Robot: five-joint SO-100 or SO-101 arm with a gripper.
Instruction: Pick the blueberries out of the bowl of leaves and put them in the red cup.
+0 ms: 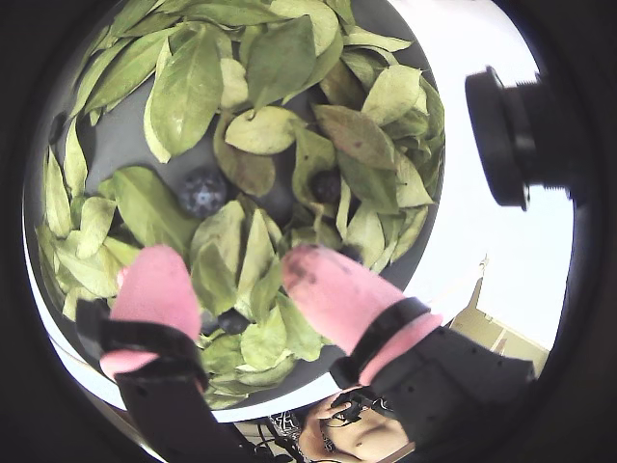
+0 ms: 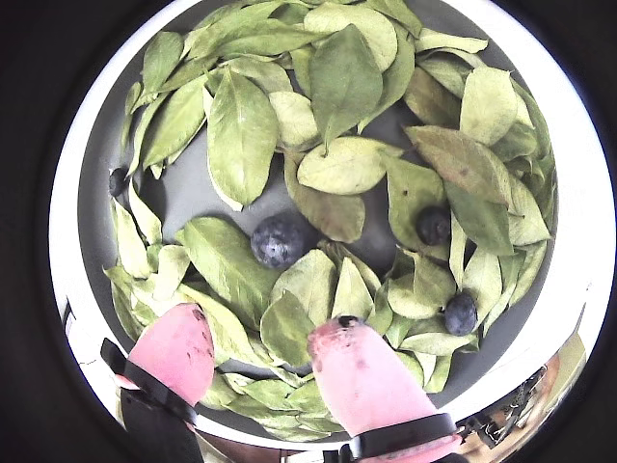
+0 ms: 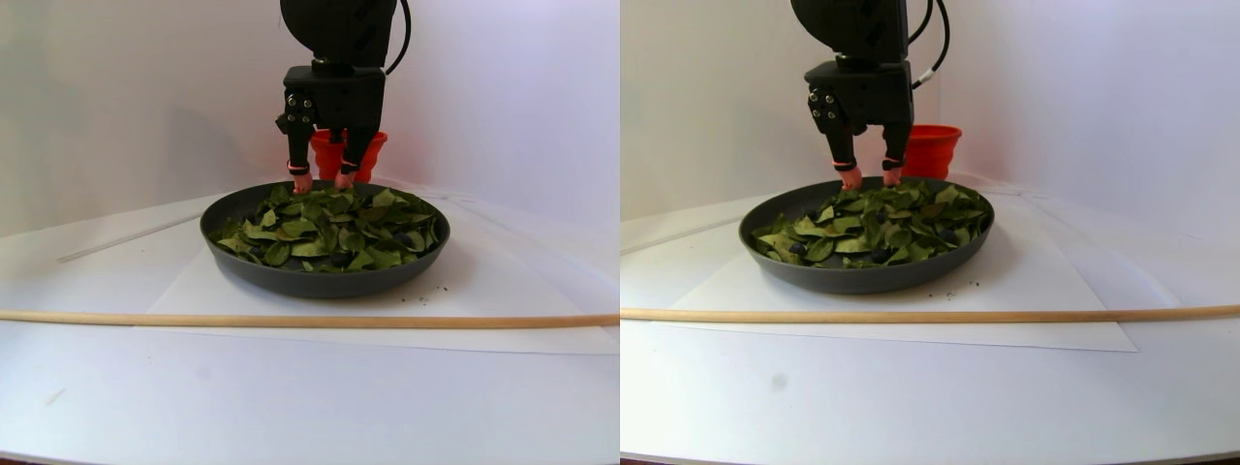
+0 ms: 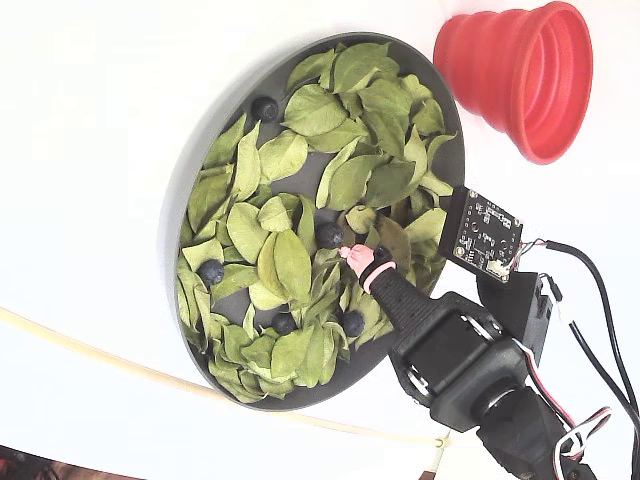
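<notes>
Gripper (image 2: 265, 333) low over the bowl (image 4: 440, 130), pink-tipped fingers (image 1: 154, 285) spread apart with nothing between them, tips down at the leaves (image 2: 241, 135) near the bowl's far edge in the stereo pair view. Bowl is dark grey, full of green and yellow-green leaves. Several blueberries (image 2: 280, 239) lie scattered among them: in a wrist view one big berry sits on bare bowl floor just beyond the fingertips, two more to the right half under leaves (image 2: 434, 225), one small one at the left rim. Fixed view shows berries at the bowl's upper-left edge (image 4: 264, 108), at the left side (image 4: 210, 272), and beside the pink fingertip (image 4: 329, 235). Red cup (image 4: 520, 75) stands outside the bowl, just beside its rim, upper right in the fixed view, behind the gripper in the stereo pair view. A thin wooden rod (image 3: 291, 320) lies across the white table, near side of the bowl.
</notes>
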